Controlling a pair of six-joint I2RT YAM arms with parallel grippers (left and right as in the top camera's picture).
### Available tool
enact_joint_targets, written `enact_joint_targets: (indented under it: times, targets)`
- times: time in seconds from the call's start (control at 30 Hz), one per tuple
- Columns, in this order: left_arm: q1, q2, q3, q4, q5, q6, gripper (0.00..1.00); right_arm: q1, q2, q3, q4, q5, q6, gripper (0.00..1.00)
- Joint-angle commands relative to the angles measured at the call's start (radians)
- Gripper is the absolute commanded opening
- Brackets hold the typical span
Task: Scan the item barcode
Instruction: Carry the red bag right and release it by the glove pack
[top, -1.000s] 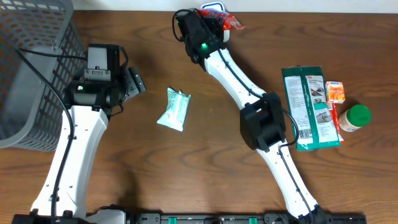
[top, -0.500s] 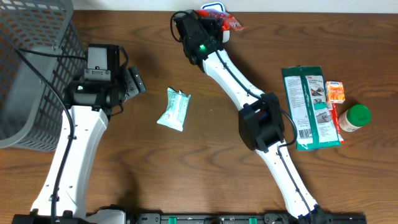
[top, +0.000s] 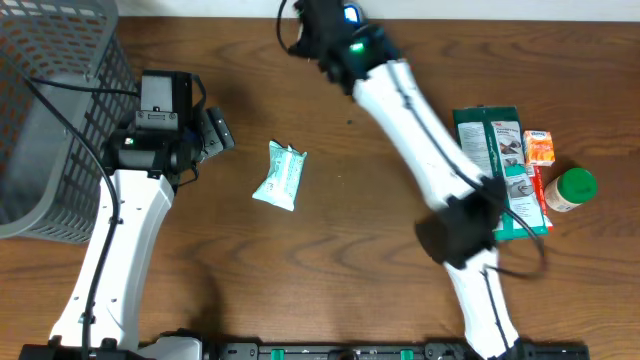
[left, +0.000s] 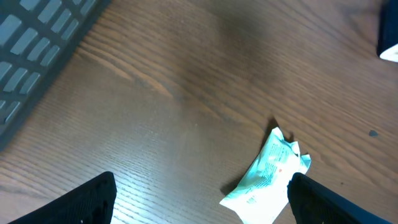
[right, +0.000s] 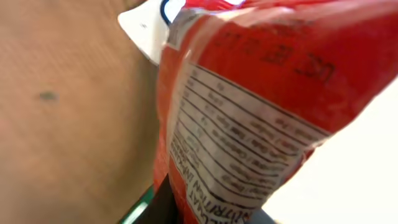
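A red packet (right: 249, 106) with a white nutrition label fills the right wrist view. My right gripper (right: 211, 214) is shut on its lower end, one dark finger (right: 166, 205) showing beside it. No barcode shows on the side I see. From above, the right gripper (top: 318, 22) is at the table's far edge, and the arm hides the packet. A white and blue object (top: 348, 12) lies just right of it, its white corner (right: 144, 30) also seen past the packet. My left gripper (left: 202, 202) hangs open above the table, near a mint-green packet (left: 267, 171).
A grey mesh basket (top: 50, 100) stands at the far left. The mint-green packet (top: 280, 175) lies mid-table. At the right lie a long green packet (top: 495, 150), a small orange pack (top: 540, 147) and a green-lidded jar (top: 572, 190).
The right arm has swung: its elbow moved right and toward the front, over the green packet. Its wrist rose at the far edge, and the red packet no longer shows from above. The left arm is still.
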Motion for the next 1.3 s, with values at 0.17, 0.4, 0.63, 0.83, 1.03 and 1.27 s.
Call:
enact_joint_targets:
  times: [0.17,0.4,0.63,0.83,1.03,1.27]
  targets:
    - [0.003,0.010,0.011,0.000,-0.013,-0.002,0.88,-0.166,-0.260,0.019,-0.381,-0.527,0.491,0.01]
    - [0.003,0.010,0.011,0.000,-0.013,-0.002,0.88,-0.364,-0.245,-0.042,-0.558,-0.785,0.580,0.01]
    - [0.003,0.010,0.011,0.000,-0.013,-0.002,0.88,-0.486,-0.244,-0.275,-0.494,-0.806,0.602,0.01]
    - [0.003,0.010,0.011,0.000,-0.013,-0.002,0.88,-0.515,-0.244,-0.553,-0.320,-0.798,0.602,0.02]
    - [0.003,0.010,0.011,0.000,-0.013,-0.002,0.88,-0.520,-0.244,-0.709,-0.185,-0.650,0.678,0.02]
    - [0.003,0.010,0.011,0.000,-0.013,-0.002,0.88,-0.520,-0.244,-0.821,-0.043,-0.607,0.691,0.07]
